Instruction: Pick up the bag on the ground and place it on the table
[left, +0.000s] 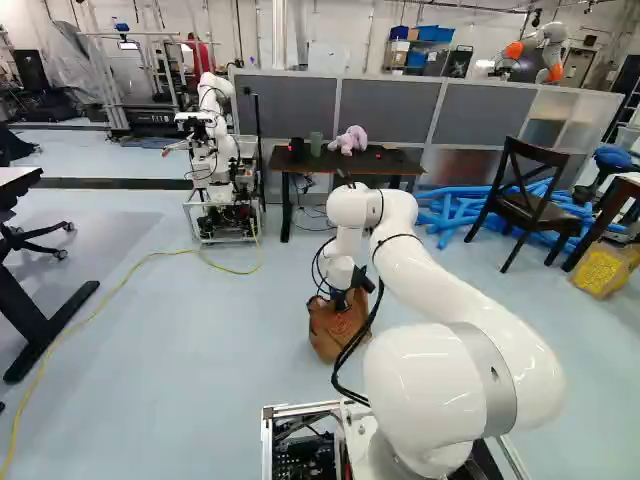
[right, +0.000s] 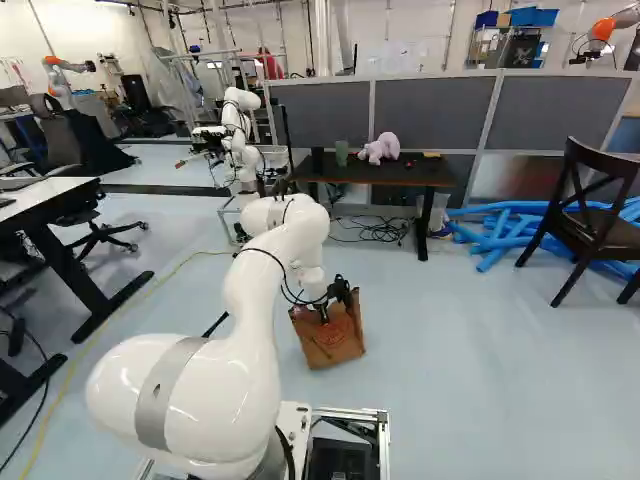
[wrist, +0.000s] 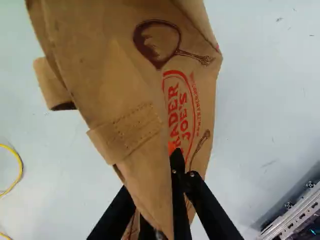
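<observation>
Wrist view: black two-fingered hand (wrist: 175, 154) seemingly clamped on brown printed bag (wrist: 107, 75).
Grasp seems done; lift unclear; placing on dark rectangular counter (left: 400, 166), twelve o'clock, remains.

The dark rectangular table (right: 400, 177) bears a black cylinder (right: 317, 160) and green cup (right: 341, 154) toward its left edge, a lilac plush toy (right: 380, 148) midway, a small yellow object (right: 432, 154) rightward.

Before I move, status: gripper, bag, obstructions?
Gripper at bag's top, grip unconfirmed. Bag low by the floor, not on table. Plush toy, green cup and dark cup take up tabletop space.
</observation>
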